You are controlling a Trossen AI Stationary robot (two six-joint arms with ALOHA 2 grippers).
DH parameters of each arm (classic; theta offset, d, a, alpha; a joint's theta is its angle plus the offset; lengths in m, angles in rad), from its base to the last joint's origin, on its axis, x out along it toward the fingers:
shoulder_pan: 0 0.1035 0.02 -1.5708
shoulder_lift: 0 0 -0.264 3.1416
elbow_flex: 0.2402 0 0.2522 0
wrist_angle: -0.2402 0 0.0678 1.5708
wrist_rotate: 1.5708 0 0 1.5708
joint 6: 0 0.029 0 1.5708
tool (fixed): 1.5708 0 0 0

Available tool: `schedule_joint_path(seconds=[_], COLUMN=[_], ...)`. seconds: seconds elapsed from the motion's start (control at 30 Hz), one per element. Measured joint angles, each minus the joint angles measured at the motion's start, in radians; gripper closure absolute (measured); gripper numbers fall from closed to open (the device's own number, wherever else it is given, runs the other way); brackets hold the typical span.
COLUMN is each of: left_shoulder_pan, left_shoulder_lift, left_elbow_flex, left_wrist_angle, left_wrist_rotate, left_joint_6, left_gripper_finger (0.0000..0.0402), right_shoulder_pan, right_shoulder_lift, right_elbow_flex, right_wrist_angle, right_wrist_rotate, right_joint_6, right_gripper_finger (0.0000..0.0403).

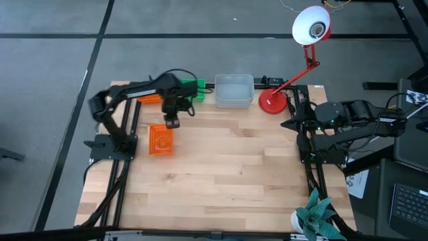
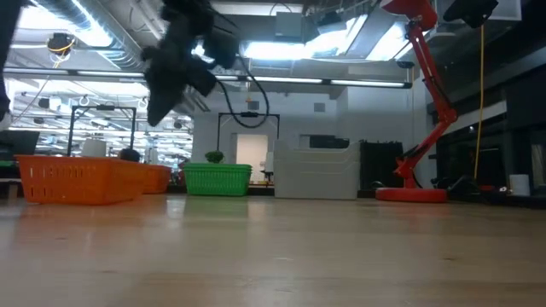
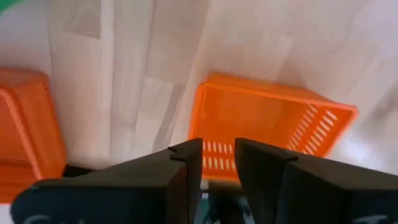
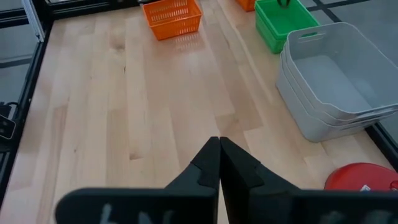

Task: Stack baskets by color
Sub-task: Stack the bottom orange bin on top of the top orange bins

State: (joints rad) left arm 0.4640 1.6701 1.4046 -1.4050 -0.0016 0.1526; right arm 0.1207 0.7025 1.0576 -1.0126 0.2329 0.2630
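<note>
One orange basket (image 1: pixel 160 140) (image 3: pixel 267 118) sits bottom-down on the wood near the table's left side. My left gripper (image 1: pixel 172 122) (image 3: pixel 217 162) hangs above its far end, pointing down, open by a narrow gap with nothing between the fingers. In the low view it is well clear of the basket (image 2: pixel 72 181). A second orange basket (image 1: pixel 150 99) (image 3: pixel 25 130) stands at the far left. Beside it are a green basket (image 1: pixel 195 89) (image 4: pixel 283 22) and nested grey-white baskets (image 1: pixel 234 90) (image 4: pixel 329 81). My right gripper (image 4: pixel 219 146) waits shut at the table's right edge.
A desk lamp with a red base (image 1: pixel 271 102) stands at the far edge, right of the grey baskets, its white head (image 1: pixel 311 27) beyond the table. A teal potted plant stands at the near right corner. Bare wood (image 1: pixel 234 167) fills the middle and near side.
</note>
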Motion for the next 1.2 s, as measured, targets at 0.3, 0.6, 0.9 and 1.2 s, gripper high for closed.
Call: schedule_joint_path(seconds=[0.3,0.6,0.9,1.2], left_shoulder_pan=[-0.014,-0.122,-0.263,-0.2], left_shoulder_lift=[-0.335,-0.46,-0.349,-0.177], left_elbow_flex=[-0.532,-0.629,-0.634,-0.561], left_wrist_angle=[0.446,0.445,0.509,0.791], left_wrist_rotate=[0.014,0.021,0.019,-0.352], left_joint_6=[-0.241,-0.428,-0.409,-0.312], left_gripper_finger=[0.0316,0.0316,0.0339,0.0362], right_shoulder_pan=[0.0,0.0,0.001,0.0], right_shoulder_lift=[0.0,0.0,0.0,0.003], right_elbow_flex=[0.0,0.0,0.0,0.0], right_wrist_angle=[0.0,0.0,0.0,0.008], right_wrist_rotate=[0.001,0.002,0.002,0.001], right_joint_6=[-0.015,-0.064,-0.065,-0.056], right_gripper_finger=[0.0396,0.0396,0.0396,0.0396])
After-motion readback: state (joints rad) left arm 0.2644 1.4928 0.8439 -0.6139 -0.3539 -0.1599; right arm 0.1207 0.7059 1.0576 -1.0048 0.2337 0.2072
